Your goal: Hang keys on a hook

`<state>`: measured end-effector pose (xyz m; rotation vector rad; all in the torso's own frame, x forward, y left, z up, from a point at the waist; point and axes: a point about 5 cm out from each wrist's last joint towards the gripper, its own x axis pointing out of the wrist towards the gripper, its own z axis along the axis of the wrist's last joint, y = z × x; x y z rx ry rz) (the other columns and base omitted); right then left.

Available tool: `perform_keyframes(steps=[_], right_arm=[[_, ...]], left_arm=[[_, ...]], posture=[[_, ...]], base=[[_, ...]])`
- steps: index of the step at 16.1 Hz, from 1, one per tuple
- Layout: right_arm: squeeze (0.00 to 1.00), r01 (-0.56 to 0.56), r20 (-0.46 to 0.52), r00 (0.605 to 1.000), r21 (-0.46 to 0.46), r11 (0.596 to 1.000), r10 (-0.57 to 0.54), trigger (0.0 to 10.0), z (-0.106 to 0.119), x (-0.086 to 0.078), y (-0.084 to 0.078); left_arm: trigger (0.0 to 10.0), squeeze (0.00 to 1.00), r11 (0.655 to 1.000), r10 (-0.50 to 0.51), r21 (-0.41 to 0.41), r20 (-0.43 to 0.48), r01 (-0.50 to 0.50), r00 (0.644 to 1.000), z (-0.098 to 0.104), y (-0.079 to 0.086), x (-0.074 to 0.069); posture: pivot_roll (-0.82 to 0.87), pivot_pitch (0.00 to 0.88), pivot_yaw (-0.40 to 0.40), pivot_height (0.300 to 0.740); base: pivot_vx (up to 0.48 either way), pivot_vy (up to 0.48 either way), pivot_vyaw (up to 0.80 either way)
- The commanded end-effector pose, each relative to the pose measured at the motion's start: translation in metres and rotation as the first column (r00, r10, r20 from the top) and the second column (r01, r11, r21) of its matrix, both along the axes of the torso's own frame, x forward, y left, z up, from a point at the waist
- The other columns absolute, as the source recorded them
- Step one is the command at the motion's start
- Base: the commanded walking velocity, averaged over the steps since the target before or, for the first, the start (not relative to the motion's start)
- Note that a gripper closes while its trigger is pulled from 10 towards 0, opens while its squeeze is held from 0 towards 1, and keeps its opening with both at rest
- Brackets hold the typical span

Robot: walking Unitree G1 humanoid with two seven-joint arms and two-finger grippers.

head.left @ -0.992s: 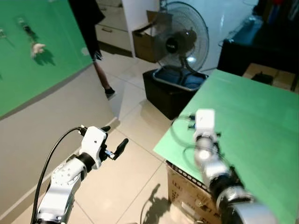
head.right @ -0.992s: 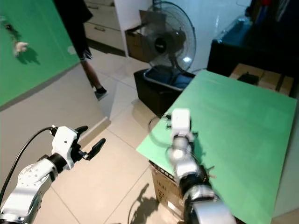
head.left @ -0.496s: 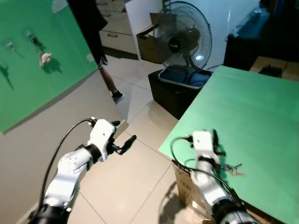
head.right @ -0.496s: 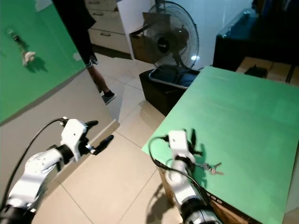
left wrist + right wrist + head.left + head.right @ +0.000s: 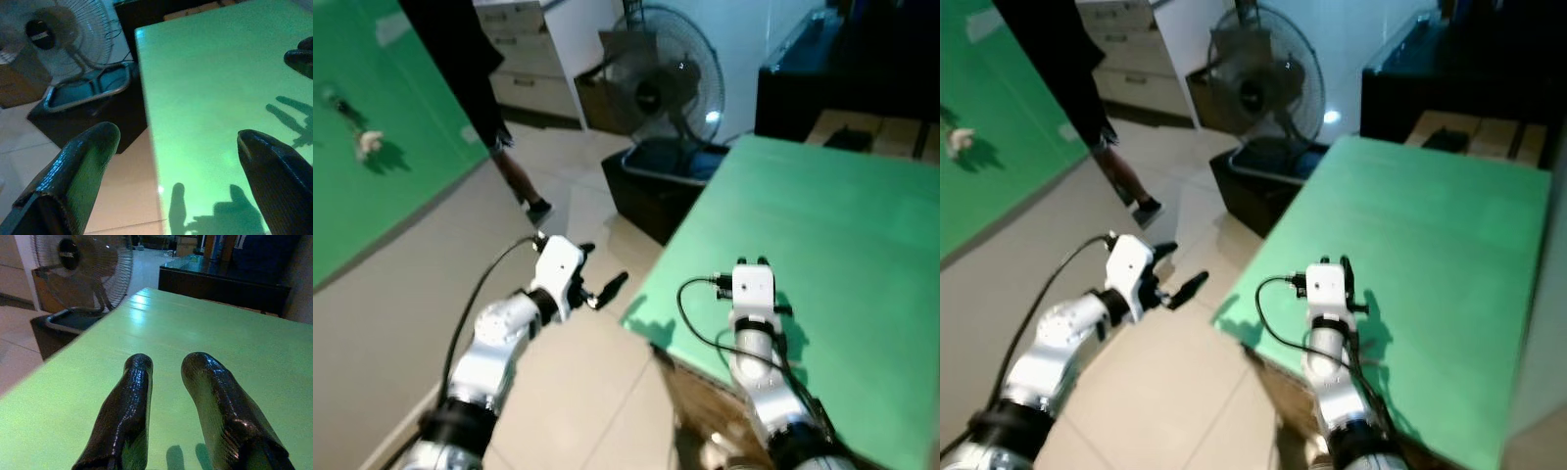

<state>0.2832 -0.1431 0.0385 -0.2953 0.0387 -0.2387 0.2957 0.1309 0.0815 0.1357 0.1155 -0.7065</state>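
Keys could not be made out in any current view. Right gripper [image 5: 168, 382] was held low over green table [image 5: 862, 245], fingers slightly parted, nothing between them. Left gripper [image 5: 171, 161] was spread wide, empty, beside table edge. Step judged: locating keys. Next: keys to be found, then grasped.

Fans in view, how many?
1. The fan stands on a black box past the far-left corner of the green table, beside a cardboard box. Others may be hidden beyond the frame.
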Motion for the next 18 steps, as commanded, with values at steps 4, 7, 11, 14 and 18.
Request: perform_keyframes(steps=[4, 7, 11, 14, 18], right_arm=[[0.0, -0.084, 0.028, 0.996, -0.027, 0.996, 0.085, 10.0, 0.014, -0.005, 0.0], [0.0, -0.106, -0.027, 0.994, -0.107, 0.989, 0.103, 10.0, 0.013, -0.01, -0.016], [0.0, -0.138, -0.023, 0.99, -0.102, 0.985, 0.137, 10.0, 0.023, -0.011, -0.016], [0.0, -0.151, -0.034, 0.988, -0.088, 0.985, 0.149, 10.0, 0.024, -0.009, -0.014], [0.0, -0.166, 0.023, 0.986, -0.04, 0.985, 0.167, 10.0, 0.034, -0.009, -0.013]], left_arm=[[10.0, 0.0, 0.998, 0.065, 0.016, -0.002, -0.065, 0.998, -0.012, -0.001, 0.004], [10.0, 0.0, 0.996, 0.09, -0.017, -0.021, -0.09, 0.996, -0.022, -0.014, 0.0], [10.0, 0.0, 0.992, 0.123, -0.02, -0.019, -0.123, 0.992, -0.026, -0.016, 0.002], [10.0, 0.0, 0.989, 0.145, -0.012, -0.024, -0.145, 0.989, -0.029, -0.015, 0.001], [10.0, 0.0, 0.982, 0.188, -0.001, -0.005, -0.188, 0.982, -0.028, -0.012, 0.005]], posture=[[-0.24, 0.0, 0.167, 0.74], [-0.26, 0.0, 0.121, 0.74], [-0.26, 0.0, 0.097, 0.74], [-0.25, 0.0, 0.1, 0.74], [-0.24, 0.0, 0.107, 0.74]], base=[[0.0, 0.0, -0.55], [0.0, 0.0, -0.38], [0.0, 0.0, 0.0], [0.0, 0.0, 0.0], [0.0, 0.0, 0.0]])
